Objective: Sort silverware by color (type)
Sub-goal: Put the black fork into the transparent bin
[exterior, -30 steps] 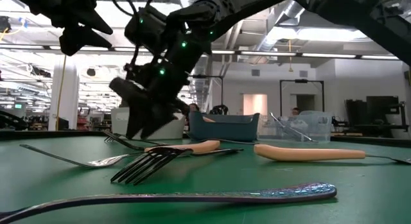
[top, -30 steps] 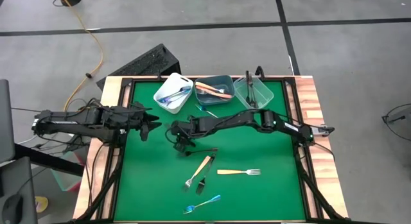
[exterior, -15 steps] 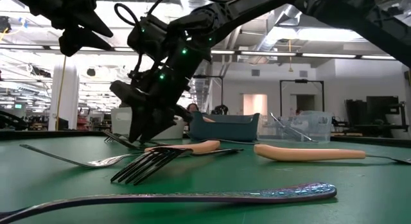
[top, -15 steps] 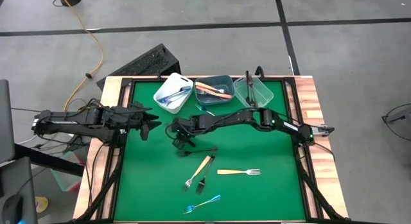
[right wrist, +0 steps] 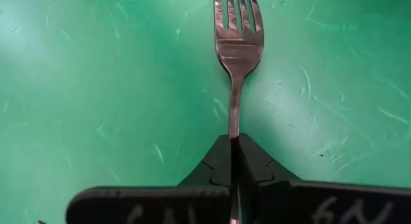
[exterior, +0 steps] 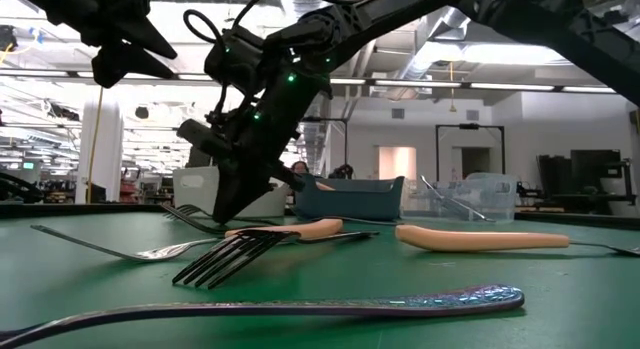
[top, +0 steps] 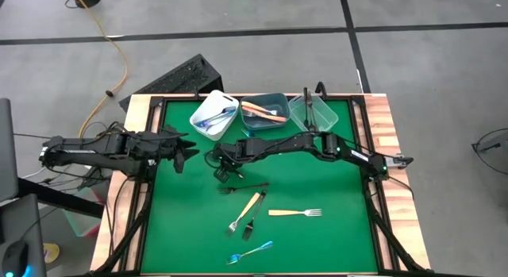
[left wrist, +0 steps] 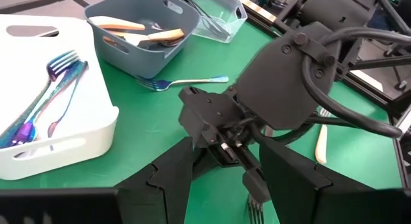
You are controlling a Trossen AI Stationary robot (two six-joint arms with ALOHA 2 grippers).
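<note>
— Grippers first, left to right?

— Left gripper (top: pixel 184 152) hangs over the table's nine o'clock edge, holding nothing, fingers apart as its own wrist camera shows. Right gripper (top: pixel 225 170) sits just left of the mat's centre, reached in from the three o'clock side, its fingers (right wrist: pixel 221 161) pinched together on the handle of a dark fork (right wrist: pixel 236 44).

— Where is that fork exactly?

— Its tines lie over the green mat (top: pixel 333 229), pointing away from the gripper; whether they touch the mat I can't tell.

— And the bins?

— Along twelve o'clock, left to right: white bin (top: pixel 205 109) with blue-handled pieces, grey-blue bin (top: pixel 280 101) with orange-handled pieces, clear bin (top: pixel 325 112) with a dark piece. A loose blue fork (left wrist: pixel 182 81) lies on the mat just beside the grey-blue bin.

— What else is loose?

— Toward six o'clock from the right gripper: a dark fork (top: pixel 244 187), then an orange fork (top: pixel 246 211) touching a small dark fork (top: pixel 249 227), another orange fork (top: pixel 295 213) at their three o'clock, and a blue fork (top: pixel 249 252) nearest the six o'clock edge.
</note>
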